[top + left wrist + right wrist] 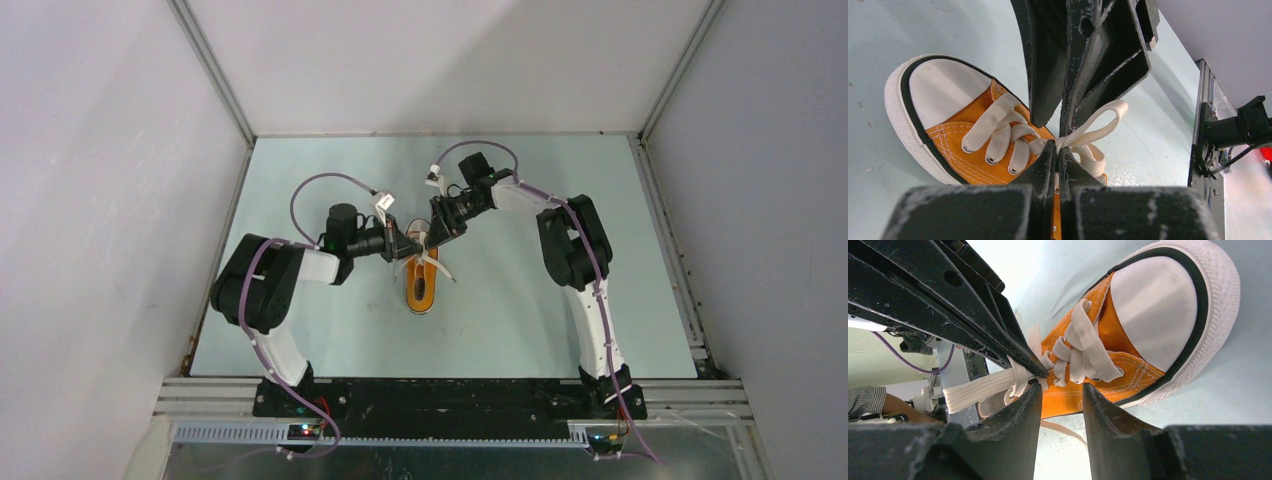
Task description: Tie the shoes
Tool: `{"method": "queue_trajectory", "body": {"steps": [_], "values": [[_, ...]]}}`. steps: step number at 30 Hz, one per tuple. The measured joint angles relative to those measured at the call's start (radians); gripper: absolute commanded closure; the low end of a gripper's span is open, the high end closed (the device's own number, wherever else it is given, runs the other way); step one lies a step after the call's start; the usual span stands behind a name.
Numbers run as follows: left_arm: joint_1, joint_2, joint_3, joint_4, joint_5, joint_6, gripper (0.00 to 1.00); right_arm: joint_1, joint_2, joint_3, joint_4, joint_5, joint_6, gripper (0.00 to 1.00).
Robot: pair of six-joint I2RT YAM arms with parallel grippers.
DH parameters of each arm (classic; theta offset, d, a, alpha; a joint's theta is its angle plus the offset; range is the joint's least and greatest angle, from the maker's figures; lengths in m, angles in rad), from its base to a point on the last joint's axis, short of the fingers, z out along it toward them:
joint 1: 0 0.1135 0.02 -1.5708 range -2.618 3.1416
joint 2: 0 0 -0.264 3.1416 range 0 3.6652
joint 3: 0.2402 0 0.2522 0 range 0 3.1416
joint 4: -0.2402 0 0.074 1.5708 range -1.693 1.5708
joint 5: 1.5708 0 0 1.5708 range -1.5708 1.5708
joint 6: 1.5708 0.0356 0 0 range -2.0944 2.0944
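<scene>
Top view: orange sneaker [422, 288] on pale-green table [520, 320], centre; L gripper [405, 247] & R gripper [428, 240] meet tip to tip over its lacing. L wrist view: L jaws clamped on white lace [1098, 125], a loop standing out past them. R wrist view: R jaws partly apart, gripping nothing, just beside sneaker's side; white toe cap [1153, 305] at upper right

Soft, even light from above leaves only faint shadows on the pale green tabletop [520, 330]. In the wrist views the near black plastic gripper fingers [973, 215] go blurry, and a dull sheen sits on the white rubber toe cap [1153, 305] of the orange canvas sneaker [1105, 325].
</scene>
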Motion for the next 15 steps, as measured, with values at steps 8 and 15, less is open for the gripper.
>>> {"method": "queue_trajectory", "body": {"steps": [8, 15], "values": [[0.002, -0.001, 0.000, -0.008, 0.011, 0.000, 1.00, -0.010, 0.008, -0.019, 0.024, -0.061, 0.012, 0.59], [0.001, -0.001, 0.000, -0.007, 0.006, 0.000, 1.00, -0.010, 0.008, -0.035, 0.072, -0.189, 0.079, 0.63]]}}
